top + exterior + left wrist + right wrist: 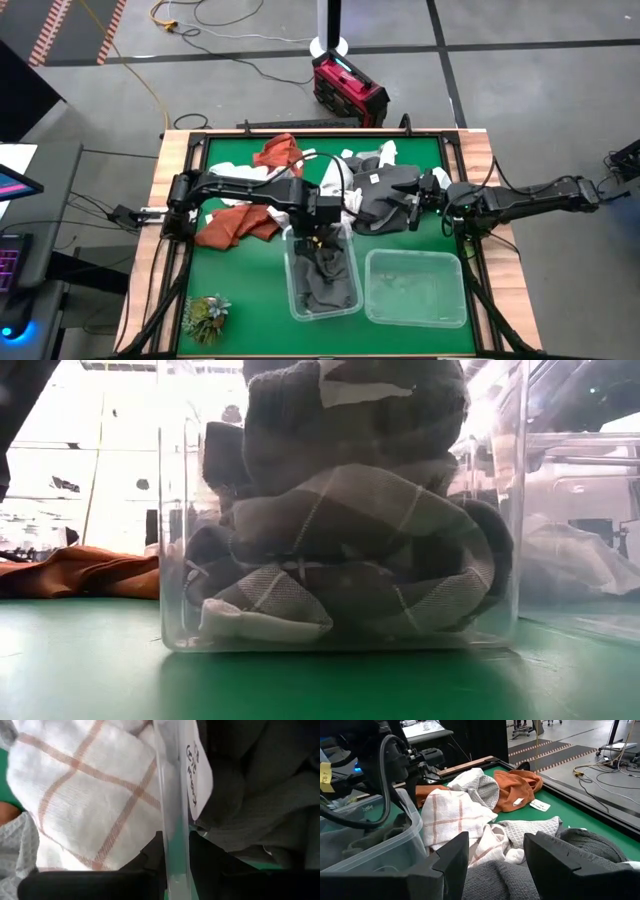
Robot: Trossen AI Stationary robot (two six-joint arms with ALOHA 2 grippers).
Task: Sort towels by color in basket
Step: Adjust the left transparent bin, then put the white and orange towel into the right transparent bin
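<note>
Handling: towels look soft, light, floppy; I'd pinch a raised fold.
Location: heaped on worktop; dark ones fill left bin.
Left hand: at bin rim, grip unclear.
Right hand: fingers apart over grey towel.

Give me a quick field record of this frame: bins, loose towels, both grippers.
left bin: clear bin, holds dark grey towels
right bin: clear bin, no towels seen in it
loose towels: rust-orange towels, white checked towel, dark grey pile on the green mat
left gripper: at the left bin's far rim, fingers astride its wall
right gripper: open, over the dark grey pile
other: plant tuft, near-left corner
</note>
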